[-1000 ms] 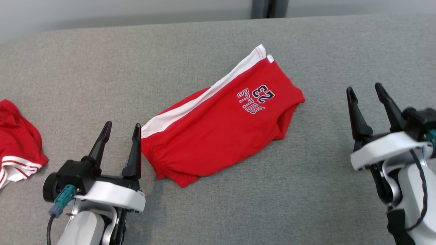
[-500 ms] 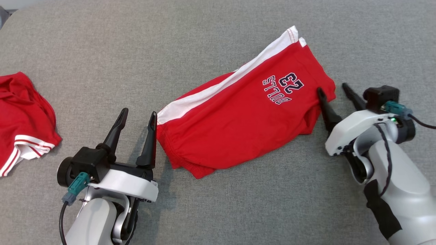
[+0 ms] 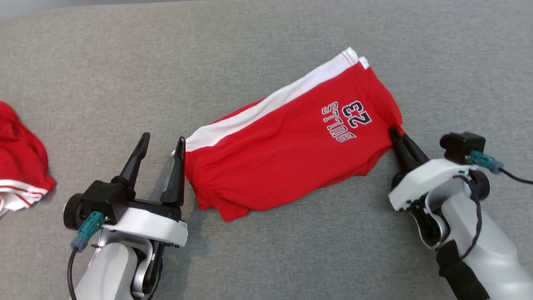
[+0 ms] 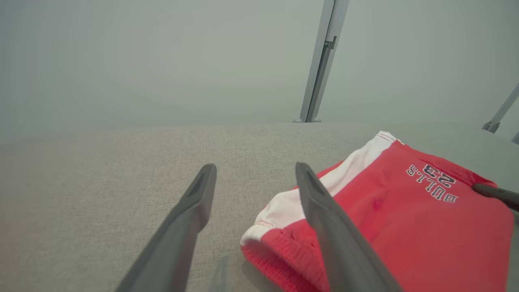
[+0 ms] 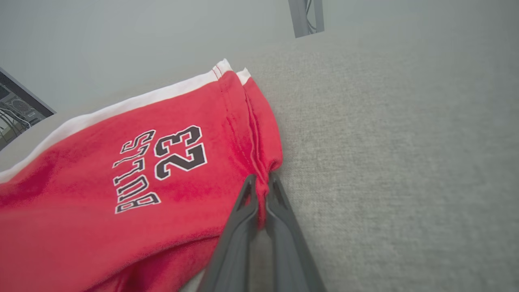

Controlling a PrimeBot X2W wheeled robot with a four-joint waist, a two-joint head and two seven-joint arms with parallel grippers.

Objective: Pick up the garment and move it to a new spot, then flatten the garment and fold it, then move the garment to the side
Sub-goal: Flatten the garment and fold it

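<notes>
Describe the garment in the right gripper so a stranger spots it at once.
On the grey surface, look centre: red shorts, one corner in the right gripper. Unlike the crumpled red garment at the left edge, they carry a wide white stripe and BULLS 23.

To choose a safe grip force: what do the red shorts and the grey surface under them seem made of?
Red shorts: probably a soft knit like cotton jersey, matte; it creases and its waistband gathers. Grey surface: seemingly woven upholstery cloth, matte, with a fine flecked weave.
</notes>
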